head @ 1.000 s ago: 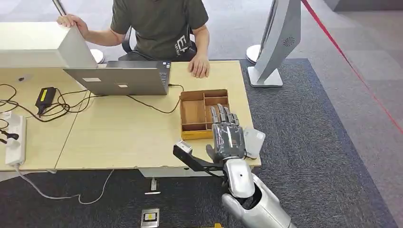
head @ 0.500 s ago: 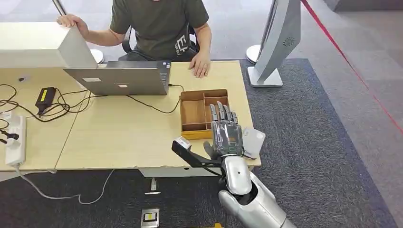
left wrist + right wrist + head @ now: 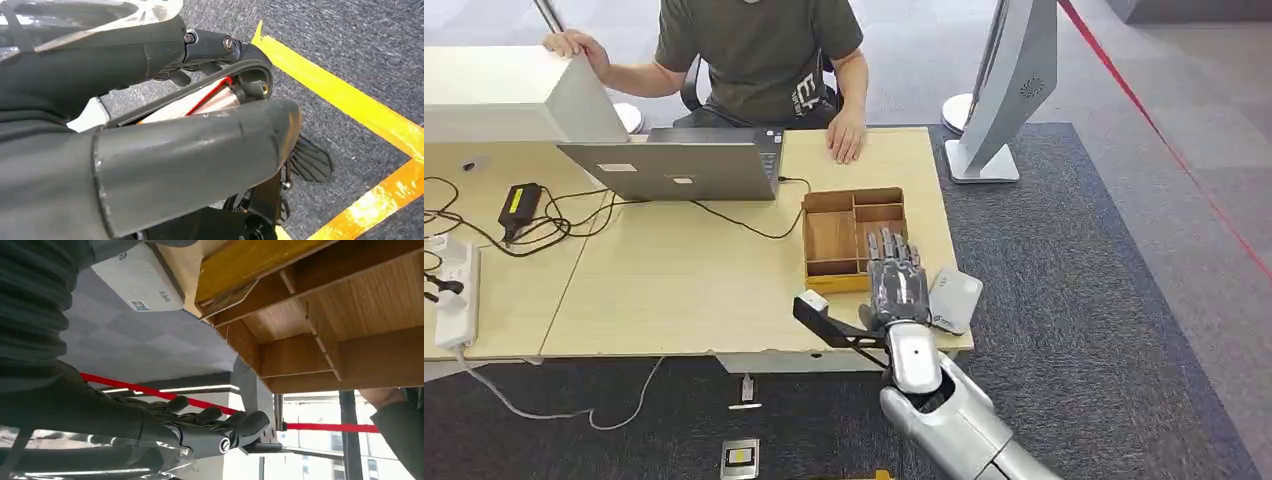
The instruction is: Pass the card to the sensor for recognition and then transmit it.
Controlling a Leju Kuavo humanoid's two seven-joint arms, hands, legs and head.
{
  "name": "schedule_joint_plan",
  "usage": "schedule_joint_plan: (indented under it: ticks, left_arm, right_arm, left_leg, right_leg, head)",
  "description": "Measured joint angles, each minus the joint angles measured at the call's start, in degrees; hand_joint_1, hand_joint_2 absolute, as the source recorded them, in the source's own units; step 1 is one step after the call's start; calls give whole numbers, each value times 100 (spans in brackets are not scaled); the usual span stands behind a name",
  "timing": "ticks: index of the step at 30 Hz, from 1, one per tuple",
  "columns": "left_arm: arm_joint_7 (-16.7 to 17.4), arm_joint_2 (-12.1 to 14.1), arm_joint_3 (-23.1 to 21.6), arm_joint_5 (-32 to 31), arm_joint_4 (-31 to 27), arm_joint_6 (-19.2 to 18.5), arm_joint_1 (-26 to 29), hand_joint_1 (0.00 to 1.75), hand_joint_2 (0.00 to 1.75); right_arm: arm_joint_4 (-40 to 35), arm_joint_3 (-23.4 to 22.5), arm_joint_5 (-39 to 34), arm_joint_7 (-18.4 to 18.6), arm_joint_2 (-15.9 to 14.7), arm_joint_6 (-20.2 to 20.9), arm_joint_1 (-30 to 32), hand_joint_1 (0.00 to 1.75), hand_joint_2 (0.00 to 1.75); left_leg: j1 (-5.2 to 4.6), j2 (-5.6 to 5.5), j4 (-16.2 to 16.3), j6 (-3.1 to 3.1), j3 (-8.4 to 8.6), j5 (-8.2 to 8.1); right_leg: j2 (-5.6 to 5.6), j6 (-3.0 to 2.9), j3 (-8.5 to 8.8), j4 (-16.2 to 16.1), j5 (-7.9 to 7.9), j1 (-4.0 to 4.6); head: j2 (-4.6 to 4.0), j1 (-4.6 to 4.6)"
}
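My right hand (image 3: pixel 898 290) hovers flat over the table's near right corner, fingers stretched out toward the wooden tray (image 3: pixel 832 238), holding nothing I can see. The white sensor box (image 3: pixel 954 298) lies just right of that hand at the table edge. In the right wrist view the dark fingers (image 3: pixel 210 426) reach out empty, with the sensor box (image 3: pixel 135 282) and the tray (image 3: pixel 320 340) beyond them. No card is visible to me. My left hand (image 3: pixel 190 150) hangs over the carpet, thumb beside the fingers, empty.
A person sits at the far side with one hand (image 3: pixel 844 140) on the table (image 3: pixel 684 290), behind a laptop (image 3: pixel 679 165). Cables and a power strip (image 3: pixel 454 295) lie at the left. A white stand (image 3: pixel 999 90) rises right of the table.
My right hand has come down and a little to the left. The sensor box now shows more fully beside it.
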Motion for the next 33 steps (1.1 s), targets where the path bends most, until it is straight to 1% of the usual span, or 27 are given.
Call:
schedule_joint_plan:
  ticks: [10, 13, 15, 23, 28, 33]
  left_arm:
    - [4, 2, 0, 48, 0, 28, 4, 0, 0]
    - [42, 2, 0, 33, 0, 61, 2, 0, 0]
    - [-9, 2, 0, 33, 0, 77, 4, 0, 0]
    - [-13, 5, 0, 50, 0, 94, 3, 0, 0]
    - [144, 5, 0, 48, 0, 118, 5, 0, 0]
    - [162, 5, 0, 22, 0, 116, 5, 0, 0]
  right_arm:
    - [449, 9, 0, -39, 105, 13, -83, 0, 175]
    - [700, 17, 22, -44, 166, -13, -213, 0, 175]
    - [840, 26, 50, -68, 195, -81, -313, 0, 175]
    - [1284, 50, 48, -133, 256, -57, -638, 0, 175]
    - [1452, 72, 59, -133, 262, -7, -723, 0, 175]
    - [1581, 81, 70, -131, 273, 65, -790, 0, 175]
  left_leg:
    - [0, 0, 0, 0, 0, 0]
    - [0, 0, 0, 0, 2, 1]
    - [0, 0, 0, -1, 1, 2]
    - [0, 0, 0, -1, 2, 2]
    - [0, 0, 0, -1, 1, 2]
    - [0, 0, 0, -1, 2, 2]
  right_leg:
    - [0, 0, 0, 0, 0, 0]
    - [0, -1, 0, 1, 1, 0]
    - [0, -1, 0, 2, 1, 0]
    - [0, -2, 0, 2, 1, 0]
    - [0, -2, -1, 2, 1, 0]
    - [0, -2, 0, 1, 1, 0]
  head:
    - [-2, 0]
    - [-2, 0]
    - [0, 2]
    - [0, 0]
    - [-2, 0]
    - [-2, 0]
